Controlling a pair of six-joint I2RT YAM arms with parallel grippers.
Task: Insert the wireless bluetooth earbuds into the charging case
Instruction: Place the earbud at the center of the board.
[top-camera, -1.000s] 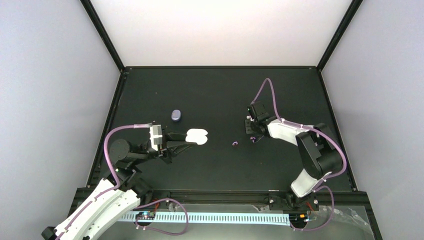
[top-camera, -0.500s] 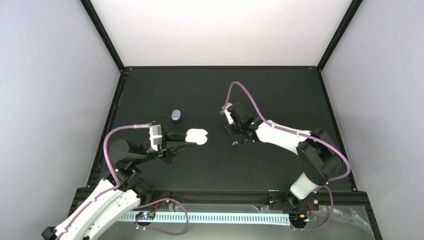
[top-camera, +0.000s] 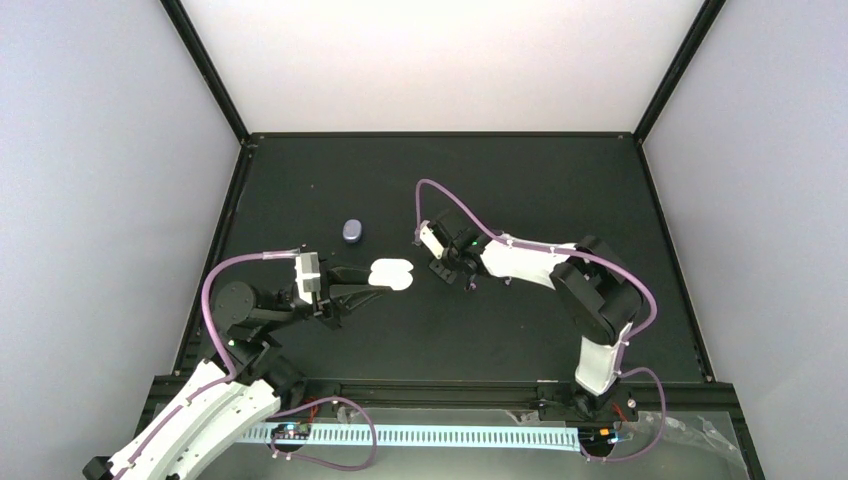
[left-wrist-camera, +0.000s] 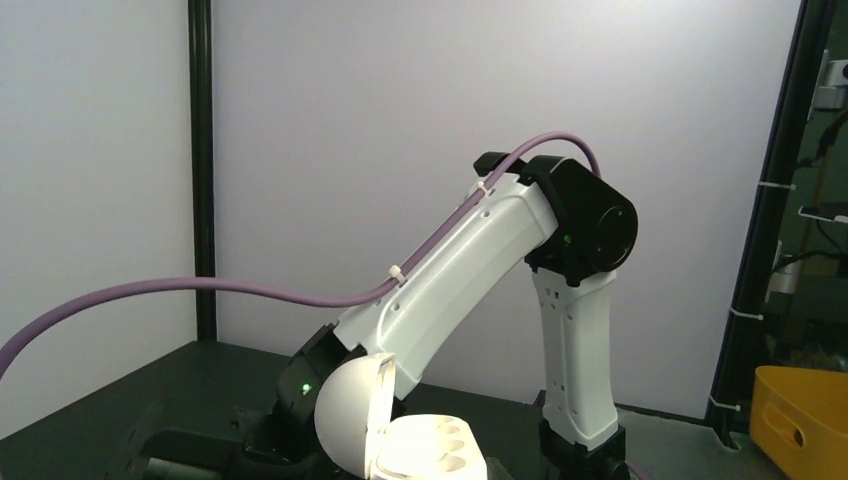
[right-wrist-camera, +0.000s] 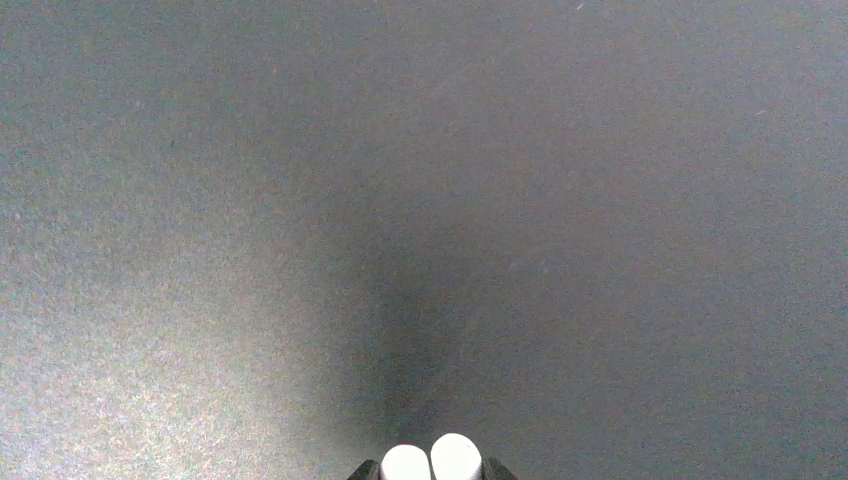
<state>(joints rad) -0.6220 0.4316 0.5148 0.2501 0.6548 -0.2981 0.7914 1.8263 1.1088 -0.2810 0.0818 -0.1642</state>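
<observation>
**Both arms reach inward**

The left gripper (top-camera: 368, 284) pinches the open white oval plastic charging case (top-camera: 393, 273). Just right of that case, the right gripper (top-camera: 444, 268) is pressed together. Two tiny purple earbuds (top-camera: 468, 288) lie farther right of the case.

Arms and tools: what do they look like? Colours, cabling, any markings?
The left arm and right arm match: white shells, black joints. A purple cable runs along each, zip-tied on the right one. The left tool is slim and black; the right tool shows rounded white tips. A green light glows near the right wrist. No lettering visible.
</observation>
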